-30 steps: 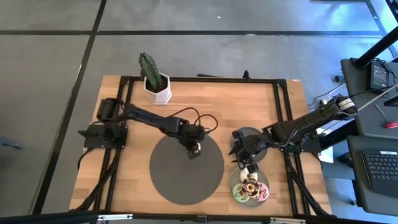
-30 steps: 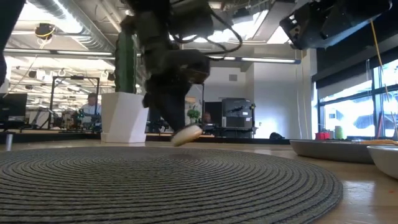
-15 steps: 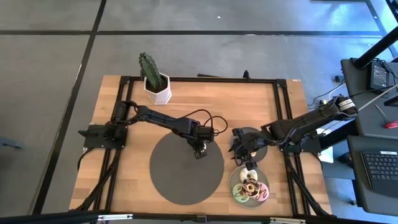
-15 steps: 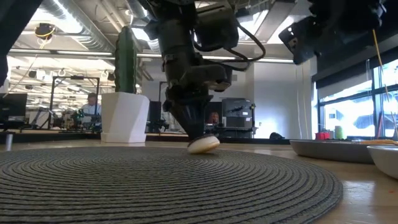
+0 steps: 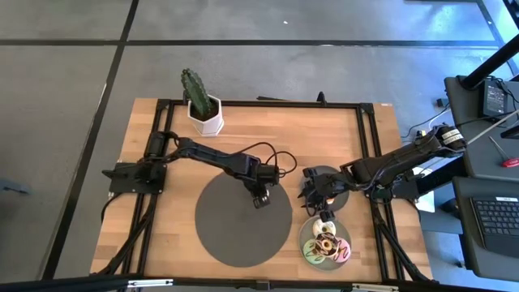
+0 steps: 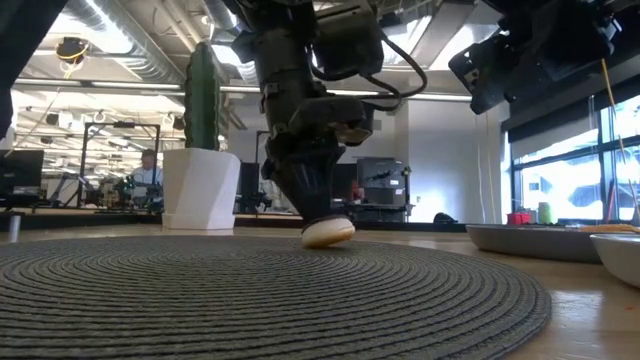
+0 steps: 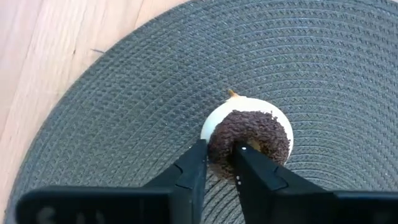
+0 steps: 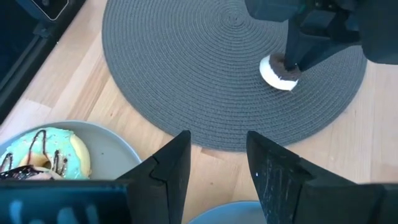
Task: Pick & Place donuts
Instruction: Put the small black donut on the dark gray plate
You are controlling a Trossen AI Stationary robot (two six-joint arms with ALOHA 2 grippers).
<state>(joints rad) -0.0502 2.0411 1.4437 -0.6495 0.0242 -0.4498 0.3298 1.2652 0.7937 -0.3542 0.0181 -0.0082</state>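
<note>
The left gripper (image 7: 219, 163) pinches the rim of the chocolate-sprinkled donut (image 7: 250, 135) resting on the mat (image 5: 227, 235) around 2 o'clock, so lifting without letting go could drag it back up, while the right gripper (image 8: 216, 158) hangs spread-fingered nearby.

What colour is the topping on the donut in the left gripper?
Dark chocolate brown, sprinkled, on a cream ring: the donut, clearest in the left wrist view.

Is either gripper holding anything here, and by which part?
The left gripper pinches the chocolate-sprinkled donut by its ring, one finger in the hole. The right gripper holds nothing.
</note>
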